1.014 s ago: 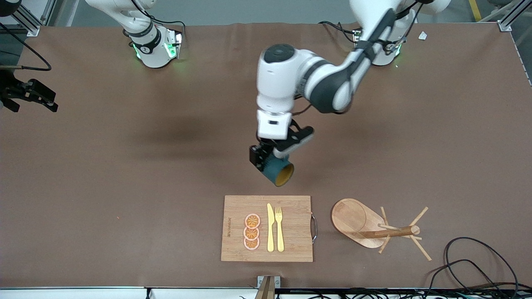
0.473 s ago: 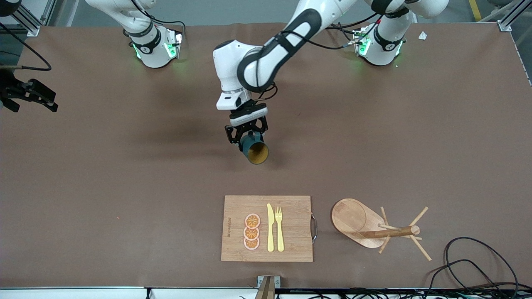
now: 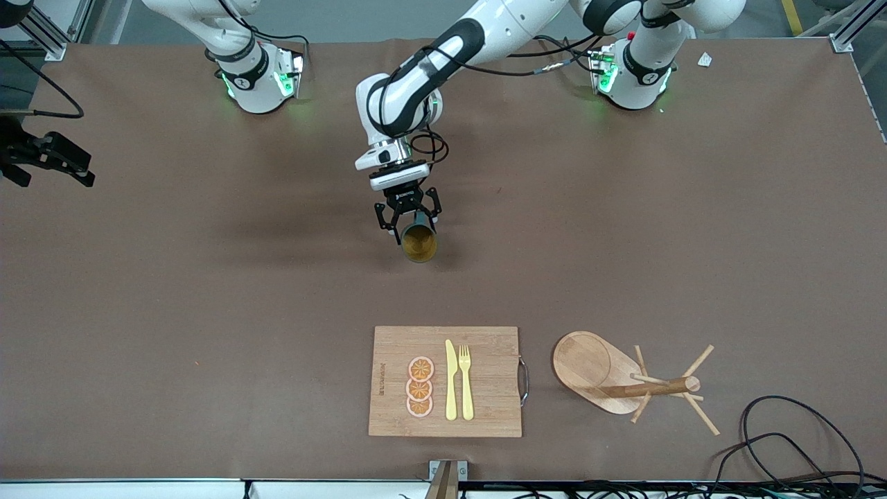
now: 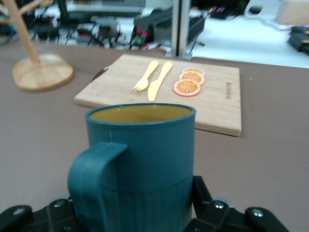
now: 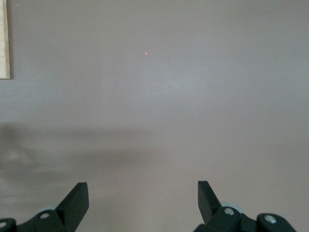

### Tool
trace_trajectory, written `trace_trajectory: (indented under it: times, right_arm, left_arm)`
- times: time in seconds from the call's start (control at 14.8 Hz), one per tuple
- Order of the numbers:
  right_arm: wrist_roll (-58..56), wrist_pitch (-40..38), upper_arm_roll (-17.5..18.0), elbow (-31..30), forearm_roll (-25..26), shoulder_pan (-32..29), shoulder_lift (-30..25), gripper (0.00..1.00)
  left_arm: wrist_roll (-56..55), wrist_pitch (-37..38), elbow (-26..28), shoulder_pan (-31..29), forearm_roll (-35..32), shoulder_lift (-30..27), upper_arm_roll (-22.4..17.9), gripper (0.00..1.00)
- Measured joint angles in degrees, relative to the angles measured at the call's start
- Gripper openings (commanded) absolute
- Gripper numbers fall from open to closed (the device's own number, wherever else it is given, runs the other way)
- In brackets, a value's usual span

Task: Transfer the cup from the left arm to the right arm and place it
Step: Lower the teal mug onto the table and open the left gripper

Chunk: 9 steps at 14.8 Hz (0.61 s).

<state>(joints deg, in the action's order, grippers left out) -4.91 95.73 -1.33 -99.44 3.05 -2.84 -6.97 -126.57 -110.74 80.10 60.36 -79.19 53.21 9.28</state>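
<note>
Teal cup [image 3: 418, 240] aloft, mouth up

arms: glossy white shells, dark grey joint bands | bases: green lights | cables: black, looped at wrist | left gripper [image 3: 408, 223]: black, screw heads | right gripper [image 5: 142, 193]: black fingers

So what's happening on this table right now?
The left gripper is shut on the teal cup, holding it mouth up above bare table, with the wooden board nearer the camera. The right gripper waits with its fingers open over bare table, so the handover has not started.
</note>
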Motion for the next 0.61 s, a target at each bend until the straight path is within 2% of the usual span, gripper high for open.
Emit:
trace_trajectory:
  times: [0.2,0.47,0.54,0.61]
  right_arm:
    - [-0.02,-0.04,0.00,0.00,0.00,-0.03,0.00,1.00]
    - [-0.04,-0.06,0.00,0.00,0.00,-0.03,0.00,1.00]
    - [-0.04,-0.10,0.01,0.00,0.00,-0.03,0.00,1.00]
    - [-0.04,-0.12,0.02,0.00,0.00,-0.03,0.00,1.00]
  left_arm:
    - [-4.00,1.84,-0.06,1.40,-7.01,3.94,-0.43,0.56]
    - [-5.89,3.68,-0.14,2.48,-10.63,5.90,-0.62,0.59]
    - [-5.89,3.97,-0.14,2.68,-10.96,5.96,-0.63,0.69]
    - [-5.91,4.06,-0.14,2.85,-11.12,5.99,-0.63,0.86]
